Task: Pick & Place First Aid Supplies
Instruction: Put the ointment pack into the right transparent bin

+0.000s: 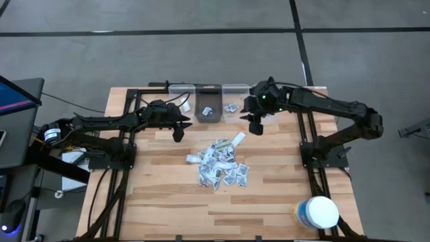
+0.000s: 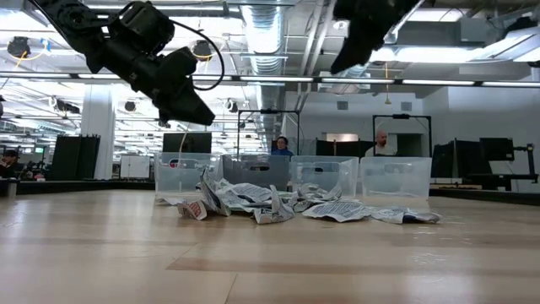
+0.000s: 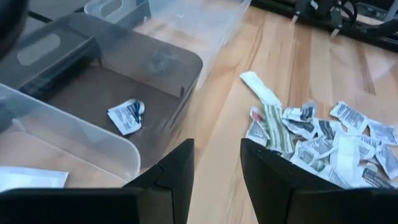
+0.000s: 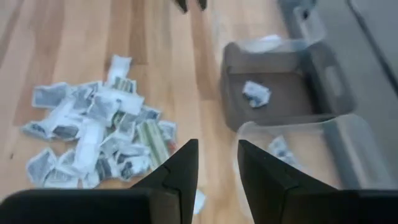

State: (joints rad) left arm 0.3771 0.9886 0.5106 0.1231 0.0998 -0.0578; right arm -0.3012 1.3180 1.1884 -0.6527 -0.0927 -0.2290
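Only a few packets [image 1: 209, 111] are lying sorted in the bins [image 1: 208, 114] at twelve o'clock, most supplies [image 1: 218, 163] are being left piled at centre, and both the left gripper [image 1: 178, 130] and right gripper [image 1: 256, 125] are being held open, empty.

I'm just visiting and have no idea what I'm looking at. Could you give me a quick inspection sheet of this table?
Surface: wooden table, bare around the pile.
Job's things: heap of packets mid-table; one packet in the dark bin, others in the clear bins.
Clutter: white tub at a near corner.
Grippers: left gripper and right gripper both raised, jaws open and empty.
Cables: black cables beside the left frame.
Surroundings: grey floor; two people far behind.
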